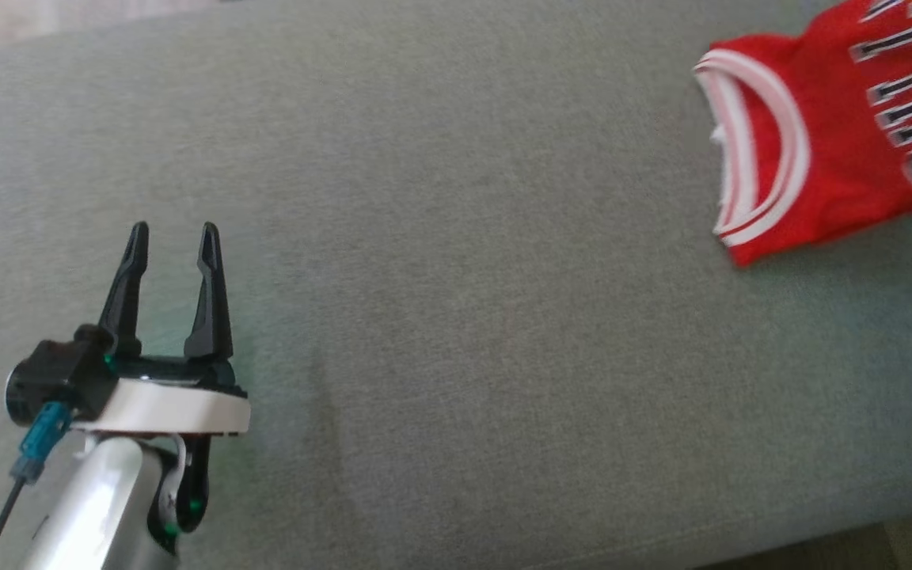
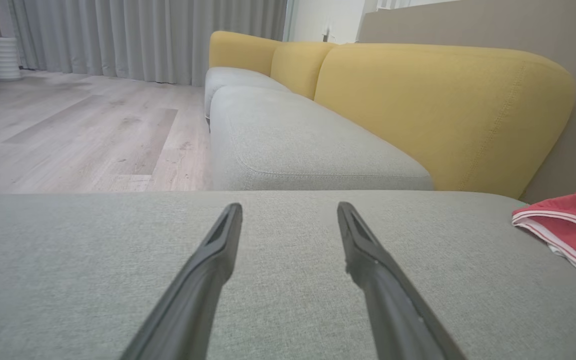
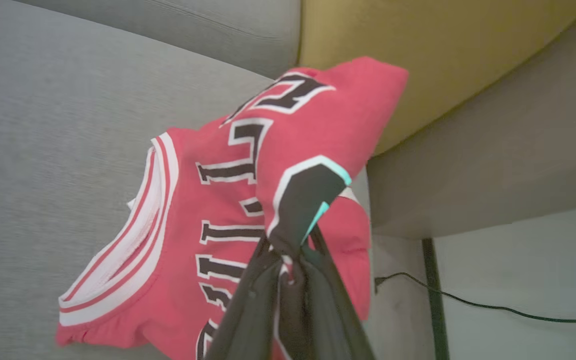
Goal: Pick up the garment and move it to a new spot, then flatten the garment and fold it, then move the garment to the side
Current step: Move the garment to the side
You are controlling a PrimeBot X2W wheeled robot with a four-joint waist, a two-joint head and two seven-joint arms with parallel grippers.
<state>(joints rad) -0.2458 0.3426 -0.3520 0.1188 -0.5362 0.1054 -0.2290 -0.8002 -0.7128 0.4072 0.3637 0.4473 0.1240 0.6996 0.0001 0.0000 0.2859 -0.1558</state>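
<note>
At the bottom middle of the right wrist view, the right gripper (image 3: 290, 246) is clamping a fold of the garment (image 3: 218, 200), its two dark fingers drawn nearly together with red cloth between them. The pinched fold is carrying a black patch edged in white, part of a large printed figure too crumpled to read. Around the grip, the jersey is showing black block letters outlined in white; in the head view they are seeming to spell B, U, L, L, with the rest running off the right edge. White and red striped trim is ringing the neck opening. Most of the garment (image 1: 820, 142) is lying on the grey seat cushion (image 1: 456, 317), at its far right end, close to the yellow backrest (image 3: 443, 50). Beyond that end, a thin black cable (image 3: 468, 300) is trailing across the pale floor.

Well apart from the jersey, at the lower left of the head view, the left gripper (image 1: 173, 237) is hovering over bare cushion with its fingers spread wide and nothing between them. In its own wrist view the left gripper (image 2: 289, 210) is pointing along the sofa, with the garment (image 2: 573, 220) peeking in at the right edge, grey curtains (image 2: 143, 35) hanging beyond the wooden floor (image 2: 68, 135)
</note>
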